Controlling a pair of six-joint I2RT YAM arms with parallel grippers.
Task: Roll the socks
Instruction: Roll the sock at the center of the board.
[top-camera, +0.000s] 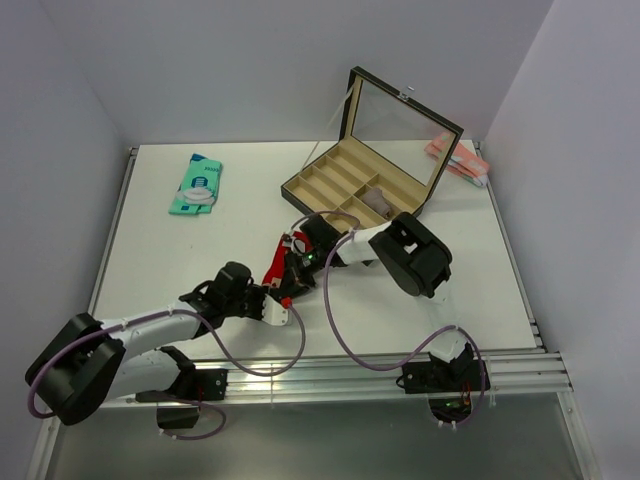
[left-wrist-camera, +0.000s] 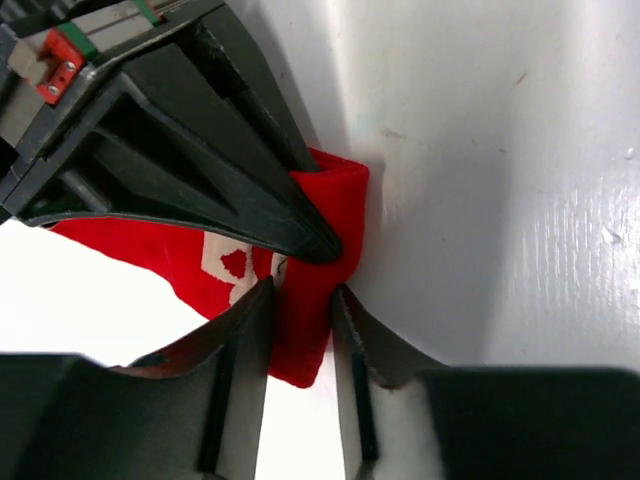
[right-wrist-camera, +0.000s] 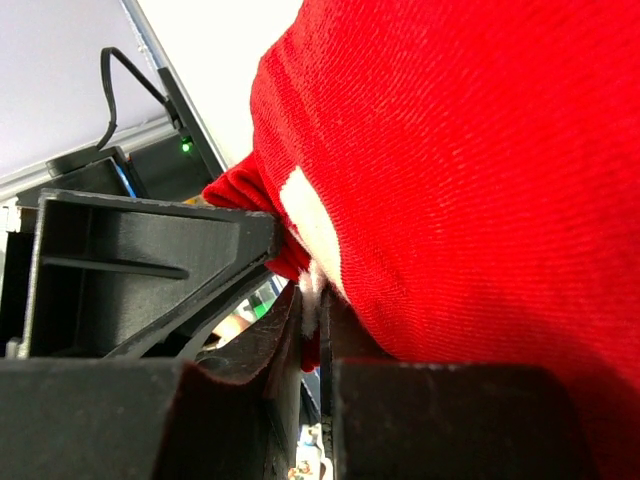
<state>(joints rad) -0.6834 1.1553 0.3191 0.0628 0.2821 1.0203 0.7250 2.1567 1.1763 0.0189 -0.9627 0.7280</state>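
Two grippers meet low over the near-centre of the white table (top-camera: 160, 260), just beyond the aluminium rail (top-camera: 350, 372) that carries the arm bases. The left gripper (left-wrist-camera: 300, 325) stands part-way closed, and a fold of the socks (left-wrist-camera: 335, 205) fills the gap and touches both fingers. The right gripper (right-wrist-camera: 310, 300) is clamped tight on a thin edge of that red fabric.

The socks sit bunched and folded between the two grippers, with the white emblem partly showing. Judgement: rolling is under way but not complete. No compact roll is visible, so tightening, tucking and release remain.

Farther back stands a compartment box (top-camera: 345, 185) with its lid raised. A teal sock (top-camera: 197, 184) lies far left and a pink bundle (top-camera: 455, 158) far right, near the lid. Plain white walls enclose the table on three sides.
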